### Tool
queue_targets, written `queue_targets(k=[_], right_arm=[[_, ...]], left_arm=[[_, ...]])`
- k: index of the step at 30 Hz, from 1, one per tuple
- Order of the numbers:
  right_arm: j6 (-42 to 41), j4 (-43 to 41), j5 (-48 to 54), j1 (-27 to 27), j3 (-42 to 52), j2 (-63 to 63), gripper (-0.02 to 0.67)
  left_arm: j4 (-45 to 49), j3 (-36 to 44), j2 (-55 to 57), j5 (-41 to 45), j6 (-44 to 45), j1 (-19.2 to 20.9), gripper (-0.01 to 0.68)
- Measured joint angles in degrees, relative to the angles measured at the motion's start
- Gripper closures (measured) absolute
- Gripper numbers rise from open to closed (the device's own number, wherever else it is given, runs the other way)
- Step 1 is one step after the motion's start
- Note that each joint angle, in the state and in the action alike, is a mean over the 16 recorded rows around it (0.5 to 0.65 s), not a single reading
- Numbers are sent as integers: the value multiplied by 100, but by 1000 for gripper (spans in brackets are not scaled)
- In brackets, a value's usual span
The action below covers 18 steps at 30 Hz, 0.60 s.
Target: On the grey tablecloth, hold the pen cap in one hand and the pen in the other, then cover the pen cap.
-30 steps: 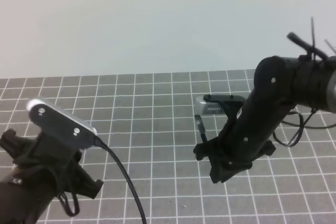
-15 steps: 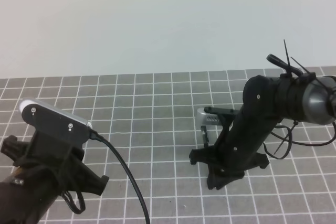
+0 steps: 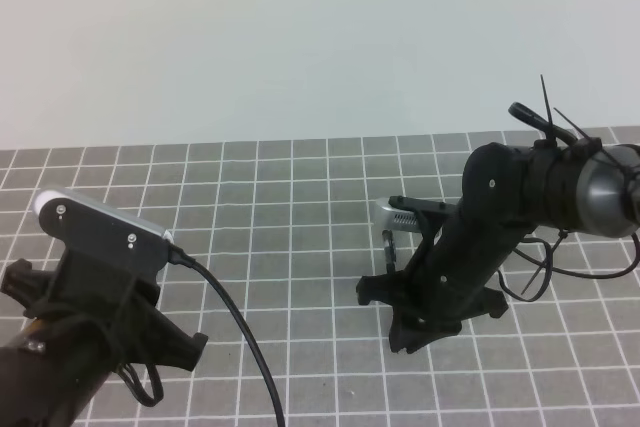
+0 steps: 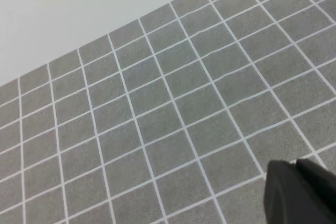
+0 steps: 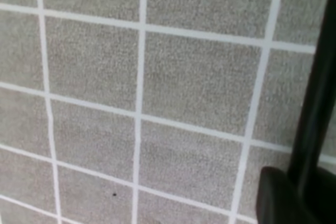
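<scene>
The grey tablecloth (image 3: pixel 290 247) with its white grid fills the lower half of the exterior high view. My right gripper (image 3: pixel 395 272) is low over the cloth right of the middle. A thin black pen (image 3: pixel 388 247) sticks out of it beside the silver wrist camera. In the right wrist view the pen (image 5: pixel 315 103) runs as a black bar along the right edge, down to a dark finger (image 5: pixel 283 198). The pen cap cannot be made out on its own. My left gripper (image 4: pixel 302 192) shows only as a dark tip, shut, with nothing seen in it.
The left arm with its silver camera (image 3: pixel 100 232) and black cable (image 3: pixel 240 347) fills the bottom left corner. Behind the cloth's far edge lies a plain pale surface (image 3: pixel 300 37). Loose black cables (image 3: pixel 540 267) hang from the right arm.
The right arm has moved left and sunk closer to the cloth, carrying the pen with it. The left arm has shifted slightly down and left.
</scene>
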Motion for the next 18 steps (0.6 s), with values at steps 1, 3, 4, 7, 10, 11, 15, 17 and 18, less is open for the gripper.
queue_targets(k=[1,3,4,7,10,11,15,17,18], right_arm=[[8,1,-10,0,0,0,506],[23,4,-21,0,0,0,485],[29,6,-24,0,0,0,474],[27,10,-26,0,0,-4,445],[-4,-8,-28,0,0,-38,422],[-15,-24,-29,0,0,-59,416],[-74,-152,-21,0,0,-216,404],[-111,-252,-3,0,0,-347,404],[-129,-313,11,0,0,-426,406]], left_arm=[[0,0,0,0,0,0,672],[0,0,0,0,-2,0,672],[0,0,0,0,-4,0,672],[0,0,0,0,-8,0,672],[0,0,0,-6,-16,0,672],[0,0,0,-9,-19,0,672],[0,0,0,-15,-31,0,672],[0,0,0,-8,-36,0,672],[0,0,0,-1,-39,0,672]])
